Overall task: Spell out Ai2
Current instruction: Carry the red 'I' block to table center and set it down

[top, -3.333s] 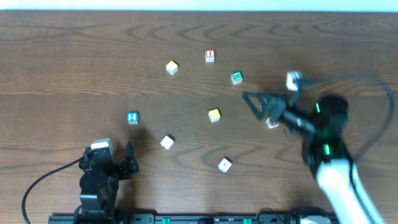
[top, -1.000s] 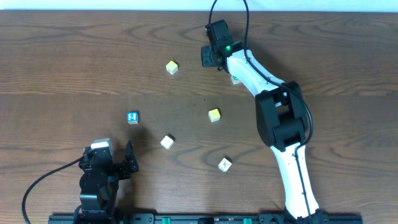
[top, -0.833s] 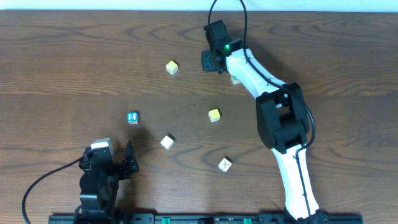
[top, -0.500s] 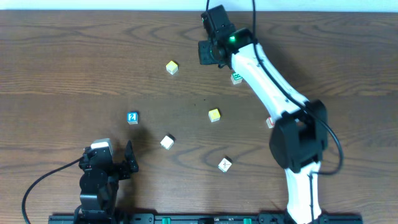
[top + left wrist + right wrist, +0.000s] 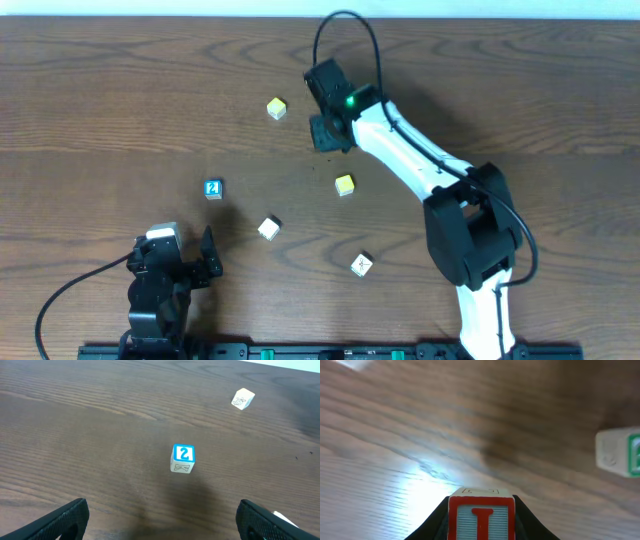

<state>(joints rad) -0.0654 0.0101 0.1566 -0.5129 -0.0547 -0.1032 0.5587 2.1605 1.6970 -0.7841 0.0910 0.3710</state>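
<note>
Where it all sits: a dark wood-grain table point(image 5: 100, 90), with small cubes scattered loose across it, none touching another.
Right arm point(image 5: 405, 152): big white reach here, stretched from the near right edge up and leftward, with the wrist out over mid-table.
Left arm point(image 5: 155, 290): folded up at the near left corner, well apart from the right arm.
Right gripper point(image 5: 328, 132): pinching the I cube point(image 5: 481, 519), a dark finger pressed against either side of it.
I cube: red letter on white with a red border, facing the wrist camera square on. It sits in the grip over the middle of the table, between the two yellow cubes. Whether it touches the wood, I cannot tell.
Left gripper point(image 5: 162, 522): fingers spread wide apart, well above the table and pointed toward the 2 cube point(image 5: 212, 189).
2 cube: resting on the wood left of centre, white face and blue numeral up, ahead of the left gripper and clear of it.
Green-faced cube point(image 5: 619, 454): at the right edge of the right wrist view, on the table near the held cube, showing only a strip of green.
Yellow pair: far yellow cube point(image 5: 277, 108) is left of the right gripper, and near yellow cube point(image 5: 344, 184) is just on the robot's side of it.
White pair: left white cube point(image 5: 268, 228) and right white cube point(image 5: 361, 264) both lie toward the near edge.
</note>
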